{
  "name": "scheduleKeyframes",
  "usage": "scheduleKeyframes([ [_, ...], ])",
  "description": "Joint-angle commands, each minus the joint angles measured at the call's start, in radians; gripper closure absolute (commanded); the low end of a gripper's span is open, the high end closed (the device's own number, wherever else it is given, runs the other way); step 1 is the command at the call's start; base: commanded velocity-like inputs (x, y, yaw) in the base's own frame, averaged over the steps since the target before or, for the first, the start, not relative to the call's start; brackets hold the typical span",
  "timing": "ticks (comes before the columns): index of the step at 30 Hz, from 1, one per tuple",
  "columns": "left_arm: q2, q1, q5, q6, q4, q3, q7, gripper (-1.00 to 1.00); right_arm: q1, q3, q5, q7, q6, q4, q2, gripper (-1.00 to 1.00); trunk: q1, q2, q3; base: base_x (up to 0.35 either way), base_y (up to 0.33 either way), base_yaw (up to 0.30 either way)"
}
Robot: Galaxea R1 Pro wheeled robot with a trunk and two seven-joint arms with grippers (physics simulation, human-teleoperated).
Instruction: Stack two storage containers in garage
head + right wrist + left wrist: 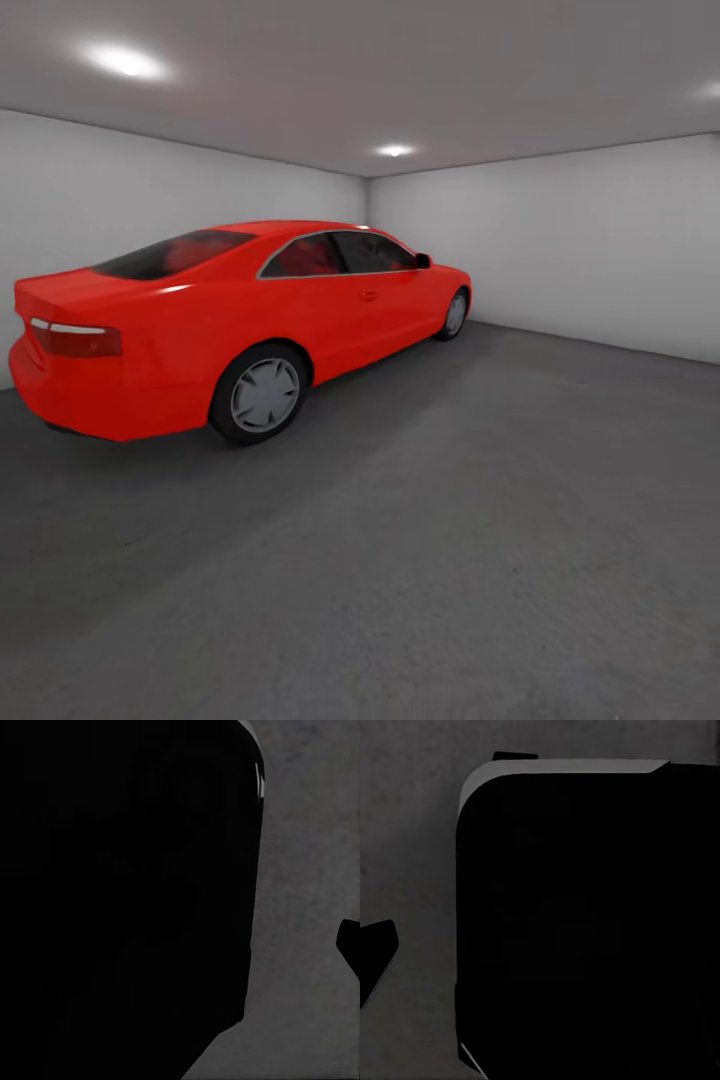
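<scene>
Bare white-grey walls [560, 240] meet in a far corner under a flat grey ceiling [400, 70] set with round glowing lights [395, 150], and this garage has a dark grey, rough-grained concrete floor [480, 540] that spreads across the whole near ground of the head view. On it, toward the back and along the left wall, stands a glossy red two-door coupe car [230, 320], seen from its rear quarter: smooth curved body panels, dark tinted windows, a pale strip tail lamp and silver multi-spoke wheels in black tyres. Its paint catches soft highlights along the boot lid and roof edge.

Both wrist views look down at the same speckled concrete. In the left wrist view a large, matte black, round-cornered block [585, 930] with a thin pale bevel along one edge covers most of the picture; it is probably part of the robot's own body, though it is too dark to be sure. A small black wedge [376, 952] juts in at the picture's edge, apart from the block. The right wrist view holds a similar big black rounded shape [120, 892] with a faint bright rim, and a small dark tip [351, 945] at the border.

Whether the fingers on either arm are apart or closed cannot be told, nor whether they hold anything.
</scene>
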Motion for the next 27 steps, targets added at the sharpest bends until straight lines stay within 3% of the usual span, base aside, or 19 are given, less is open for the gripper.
scheduleKeyframes([
  [1,0.0,0.0,0.006,-0.003,0.0,0.0,-0.002,-1.0,0.0,0.0,0.001,0.0,-0.002,0.0,-0.001,-1.0,0.0,0.0,-0.001,0.0,0.0,-0.299],
  [13,-0.016,0.0,0.004,-0.002,0.0,0.0,-0.002,-1.0,0.0,-0.004,-0.001,0.003,-0.003,0.0,-0.004,-1.0,0.0,0.0,-0.001,0.0,0.0,-0.299],
  [27,-0.016,0.0,0.004,-0.002,0.0,-0.003,-0.002,-1.0,0.0,-0.009,-0.01,-0.001,-0.014,0.0,-0.011,-1.0,0.0,0.0,-0.001,0.0,0.0,-0.3],
])
